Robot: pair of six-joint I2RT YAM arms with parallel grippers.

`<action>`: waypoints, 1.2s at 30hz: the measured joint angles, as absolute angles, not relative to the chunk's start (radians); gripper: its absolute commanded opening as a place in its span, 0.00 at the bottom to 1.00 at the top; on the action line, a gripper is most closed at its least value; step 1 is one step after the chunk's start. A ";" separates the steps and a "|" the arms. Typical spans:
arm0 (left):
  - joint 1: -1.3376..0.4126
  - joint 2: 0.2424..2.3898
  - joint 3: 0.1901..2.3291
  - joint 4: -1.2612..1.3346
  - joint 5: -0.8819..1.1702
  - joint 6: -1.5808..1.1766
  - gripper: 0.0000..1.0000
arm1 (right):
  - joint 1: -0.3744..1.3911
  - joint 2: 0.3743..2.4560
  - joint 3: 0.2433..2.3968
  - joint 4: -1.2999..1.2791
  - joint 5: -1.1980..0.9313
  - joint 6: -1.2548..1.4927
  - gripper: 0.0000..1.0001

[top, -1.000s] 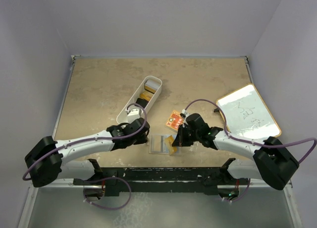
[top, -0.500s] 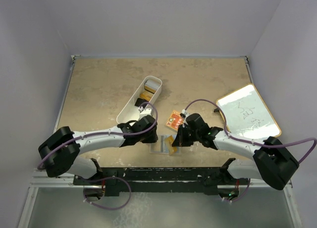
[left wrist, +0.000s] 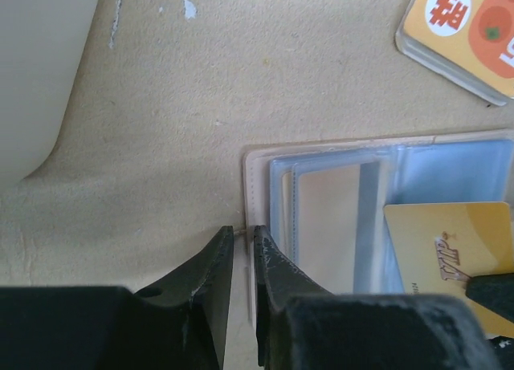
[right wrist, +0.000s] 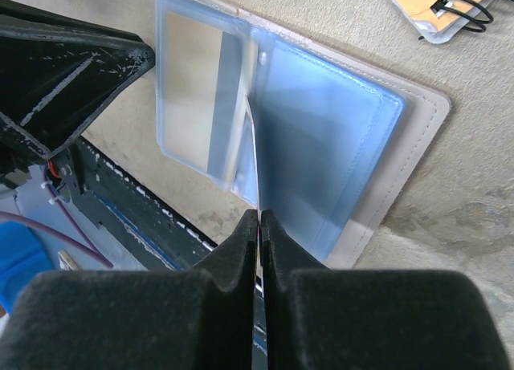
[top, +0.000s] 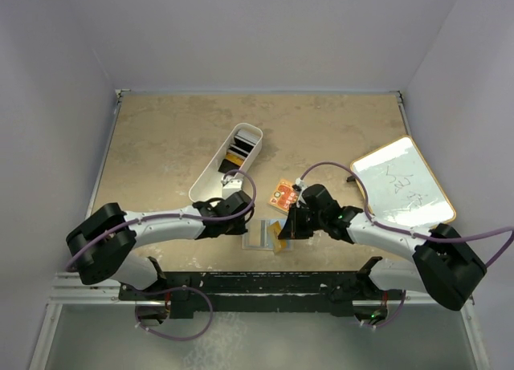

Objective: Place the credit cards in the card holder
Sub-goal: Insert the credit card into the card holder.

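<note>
The card holder (top: pixel 262 235) lies open at the worktop's (top: pixel 161 145) near edge. The right tool (right wrist: pixel 259 217) is pinched tight on a gold card (right wrist: pixel 252 169). The left tool (left wrist: pixel 243 235) is nearly closed at the holder's left edge, grip unclear. The gold card (left wrist: pixel 446 241) is held over the holder.

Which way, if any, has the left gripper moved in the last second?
Yes. The left gripper moved down and slightly right, to the card holder's left edge.

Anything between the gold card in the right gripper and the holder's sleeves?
Nothing visible. The gold card, pinched in the right gripper, lies over the clear sleeves of the card holder. The left gripper sits at the holder's left edge, off the pockets; the orange packet lies apart.
</note>
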State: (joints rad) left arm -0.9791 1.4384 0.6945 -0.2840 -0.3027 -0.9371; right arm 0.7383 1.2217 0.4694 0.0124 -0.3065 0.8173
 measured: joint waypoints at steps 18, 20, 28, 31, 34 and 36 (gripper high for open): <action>-0.979 1.433 0.640 -0.194 -0.285 -0.935 0.11 | 0.726 1.271 0.447 0.097 -0.359 0.899 0.05; -0.979 1.433 0.639 -0.192 -0.284 -0.935 0.11 | 0.723 1.271 0.441 0.112 -0.361 0.909 0.05; -0.979 1.431 0.622 -0.153 -0.276 -0.949 0.11 | 0.683 1.271 0.415 0.163 -0.388 0.945 0.04; -0.979 1.430 0.621 -0.152 -0.276 -0.950 0.10 | 0.660 1.271 0.400 0.173 -0.392 0.958 0.04; -0.979 1.428 0.618 -0.149 -0.276 -0.951 0.10 | 0.649 1.270 0.390 0.183 -0.396 0.963 0.04; -0.979 1.427 0.617 -0.149 -0.276 -0.952 0.10 | 0.646 1.269 0.386 0.187 -0.401 0.966 0.04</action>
State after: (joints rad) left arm -0.9787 1.4273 0.6170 -0.1486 -0.2764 -0.9520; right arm 0.6464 1.2694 0.3862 0.1867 -0.4007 0.9661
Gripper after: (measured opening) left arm 0.106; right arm 0.048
